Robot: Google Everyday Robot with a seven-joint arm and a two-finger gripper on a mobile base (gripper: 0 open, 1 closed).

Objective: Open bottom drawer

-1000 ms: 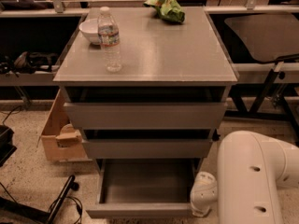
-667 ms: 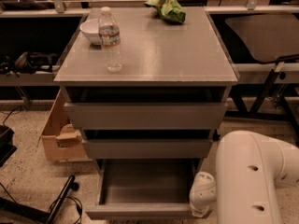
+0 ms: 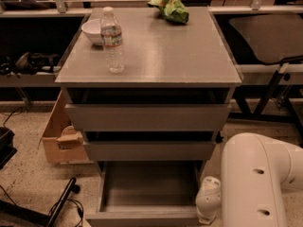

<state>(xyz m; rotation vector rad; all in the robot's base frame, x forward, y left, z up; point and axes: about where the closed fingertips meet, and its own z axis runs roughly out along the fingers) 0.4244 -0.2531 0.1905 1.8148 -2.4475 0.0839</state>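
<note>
The hand hangs low at the end of the white arm, close to the floor. It cannot be told whether the hand is released or clenched. Just to its left is the bottom drawer, pulled out, with its shallow grey inside showing; the hand is beside the drawer's right front corner, and contact cannot be judged. Above the hand and to its left are two taller drawer fronts. Higher up, the surface carries a water bottle, a white bowl and a green bag. Far left of the hand stands a cardboard box.
</note>
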